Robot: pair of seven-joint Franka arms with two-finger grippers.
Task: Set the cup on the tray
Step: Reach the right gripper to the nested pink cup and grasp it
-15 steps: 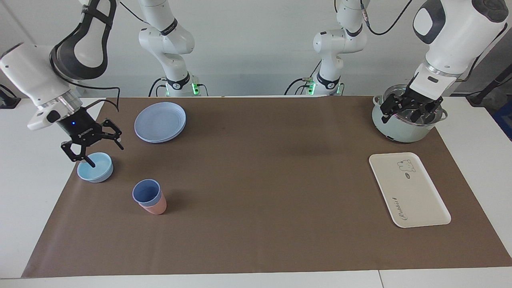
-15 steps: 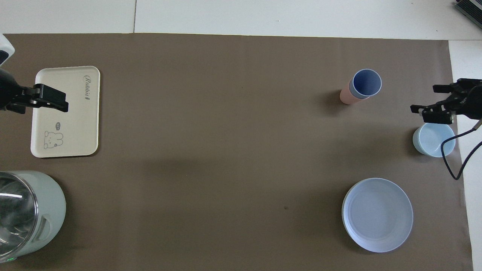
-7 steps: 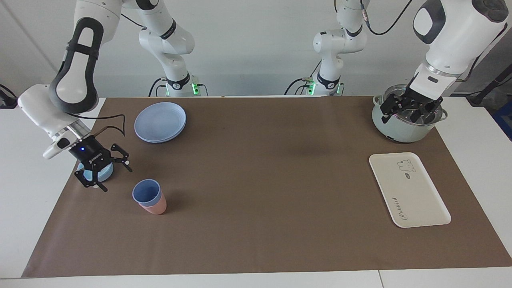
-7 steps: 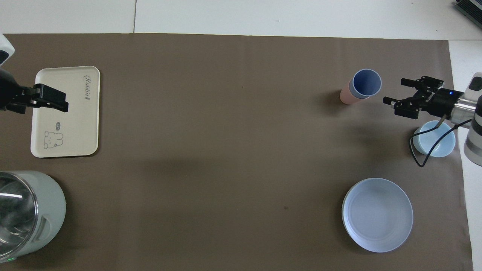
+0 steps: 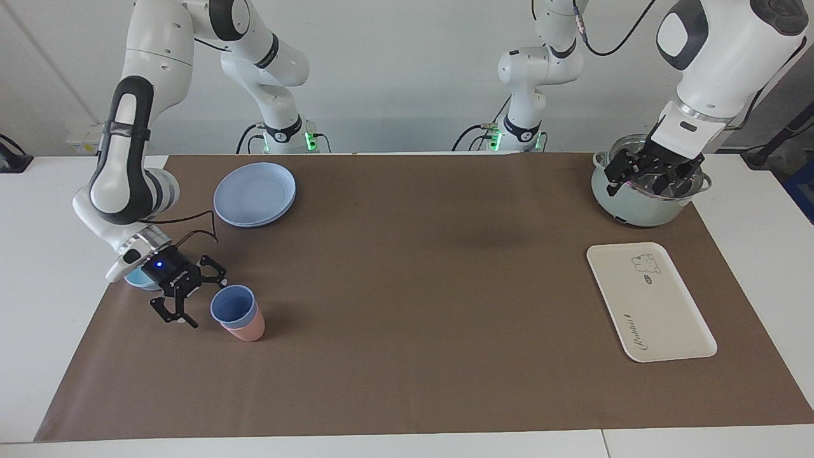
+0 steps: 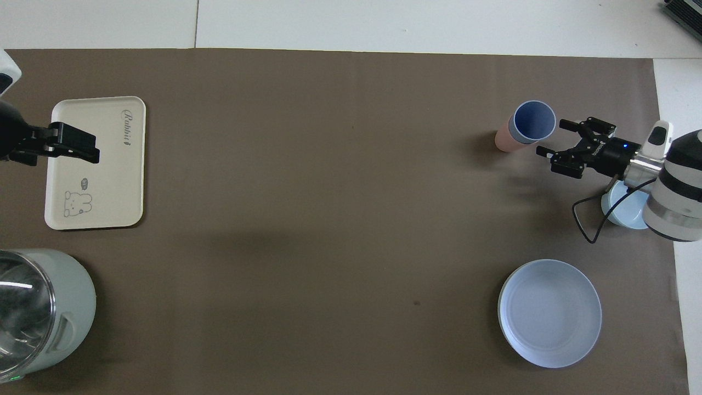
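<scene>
The periwinkle-blue cup (image 5: 233, 306) stands upright, nested inside a salmon-pink cup (image 5: 249, 331), toward the right arm's end of the table; it also shows in the overhead view (image 6: 532, 121). My right gripper (image 5: 202, 300) is open and low beside the cup, apart from it, with its fingers pointing at it; it also shows in the overhead view (image 6: 554, 137). The cream-white tray (image 5: 661, 318) with the bear drawing lies empty toward the left arm's end (image 6: 118, 181). My left gripper (image 5: 650, 181) waits open, raised over the tray.
A pale green pot (image 5: 636, 210) with a glass lid stands nearer to the robots than the tray. A round blue plate (image 5: 254, 194) and a light-blue bowl (image 6: 622, 211) lie nearer to the robots than the cups. A brown mat (image 5: 413, 286) covers the table.
My right gripper has come down from over the light-blue bowl and moved toward the cups, ending beside the blue cup. The left arm has not moved.
</scene>
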